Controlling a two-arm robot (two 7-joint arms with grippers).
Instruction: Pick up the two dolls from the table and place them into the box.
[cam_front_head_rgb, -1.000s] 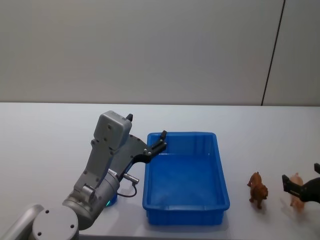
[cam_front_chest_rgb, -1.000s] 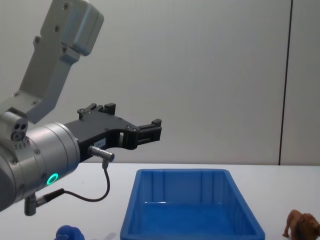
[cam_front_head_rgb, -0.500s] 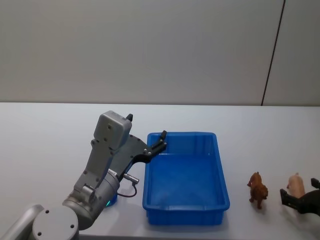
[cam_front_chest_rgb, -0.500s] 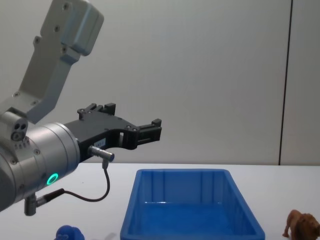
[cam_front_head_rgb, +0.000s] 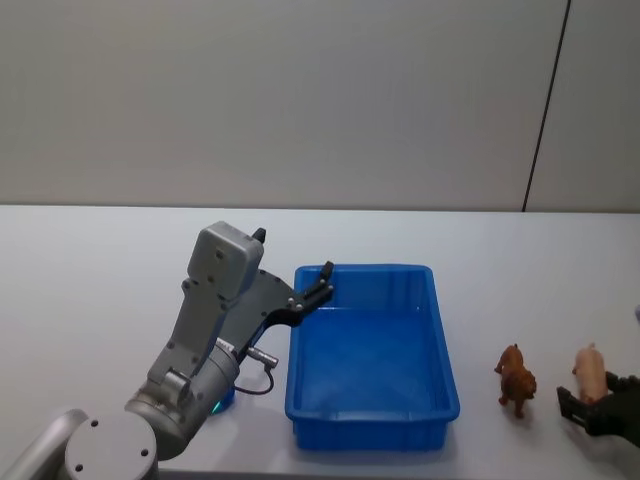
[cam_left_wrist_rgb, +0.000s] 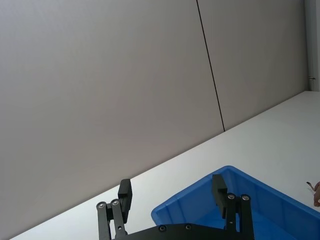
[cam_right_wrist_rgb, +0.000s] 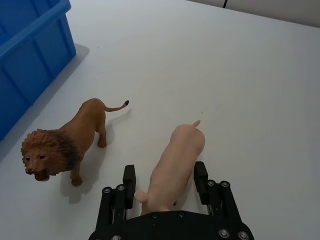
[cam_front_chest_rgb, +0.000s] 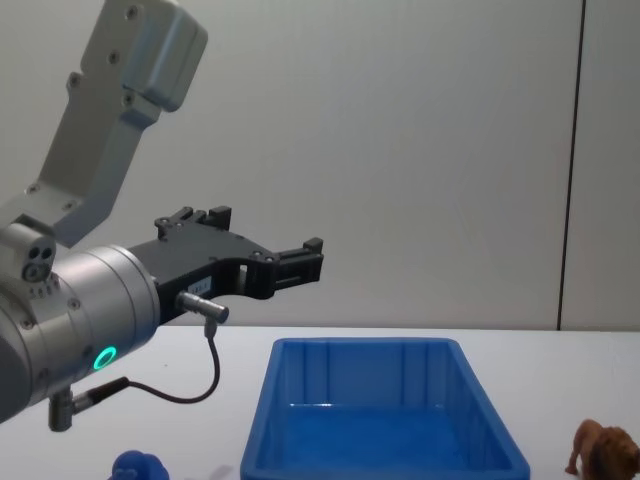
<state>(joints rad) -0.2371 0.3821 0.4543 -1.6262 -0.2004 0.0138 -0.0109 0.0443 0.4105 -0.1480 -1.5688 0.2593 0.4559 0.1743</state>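
The box (cam_front_head_rgb: 366, 412) is set on the table (cam_front_head_rgb: 80, 300) just ahead of the robot, open side up, with nothing seen on its floor; in the chest view its near wall (cam_front_chest_rgb: 385, 466) is cut by the lower edge. To the box's right, apart from it, the lion (cam_front_head_rgb: 516, 378) stands on all fours, and the pig (cam_front_head_rgb: 589, 370) stands just beside the lion on the far side from the box, the two not touching. In the right wrist view the lion (cam_right_wrist_rgb: 65, 141) is seen whole, head toward the camera, and the pig (cam_right_wrist_rgb: 173, 168) is seen from above, tail away from the camera, its face hidden by the gripper body. The right gripper (cam_right_wrist_rgb: 164, 173) is down at table level with its fingers (cam_right_wrist_rgb: 129, 181) spread on either side of the pig's front half; a gap is seen at one finger, and at the other, contact cannot be judged. In the head view the right gripper (cam_front_head_rgb: 598, 412) is cut off by the right edge, but both dark fingers are made out. The left gripper (cam_front_head_rgb: 322, 282) is held in the air over the box's far left corner, fingers (cam_left_wrist_rgb: 124, 190) wide apart and nothing between them; in the chest view it (cam_front_chest_rgb: 312, 259) is seen side-on above the box. In the chest view the lion (cam_front_chest_rgb: 605, 452) is partly cut by the right edge, and a blue toy (cam_front_chest_rgb: 137, 466) is clipped by the bottom edge.
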